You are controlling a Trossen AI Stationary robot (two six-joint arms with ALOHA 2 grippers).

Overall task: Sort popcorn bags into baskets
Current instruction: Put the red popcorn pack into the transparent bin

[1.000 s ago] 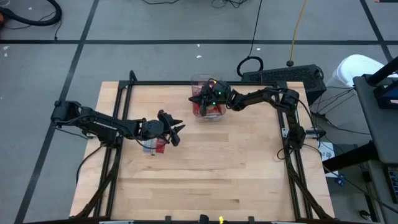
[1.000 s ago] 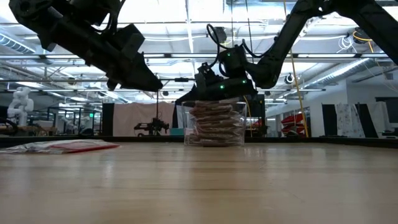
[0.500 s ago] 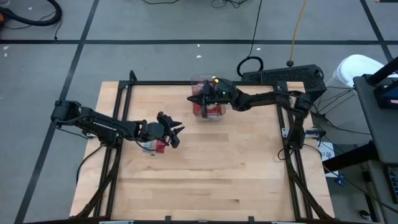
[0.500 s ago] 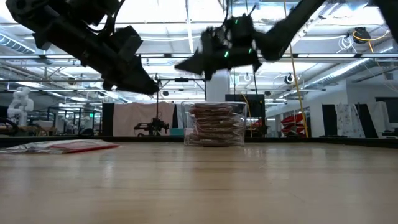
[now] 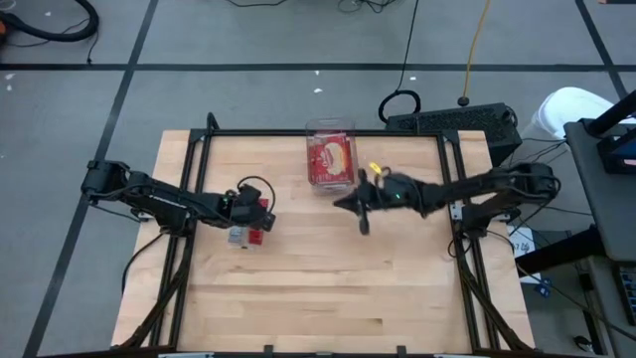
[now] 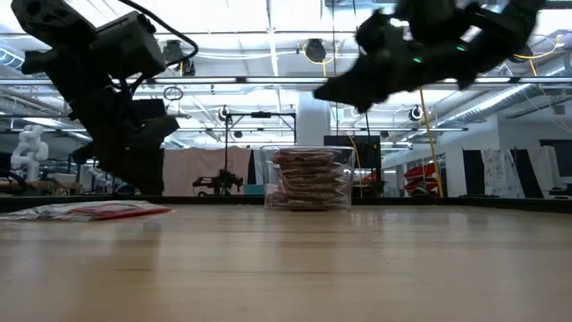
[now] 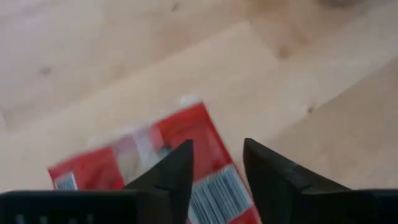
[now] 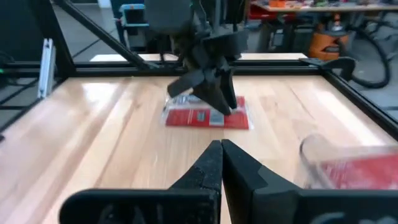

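I see one red popcorn bag (image 5: 249, 230) lying flat on the wooden table (image 5: 318, 288), on the left side. It is by itself, well apart from the clear basket (image 5: 331, 159). My left gripper (image 7: 214, 165) hangs right over this bag and points down at it. Its two dark fingers (image 7: 173, 171) are partly open, with a gap between them. I can see the red wrapper and its barcode through that gap. The fingers hold nothing, and I cannot tell if their tips touch the bag.

The basket sits at the far edge of the table, near the middle. It is full of a stack of popcorn bags (image 6: 309, 179), piled almost to the rim. The top one (image 5: 332, 157) shows red with a cream picture.

My right gripper (image 5: 362, 207) is in the air, just near of the basket and a little to its right. It is up higher than the pile. Its fingers (image 8: 219, 163) are pressed tight together and there is nothing in them. From its wrist camera I can see across the table to the left arm (image 8: 205, 62) bent over the lone bag (image 8: 208, 115).
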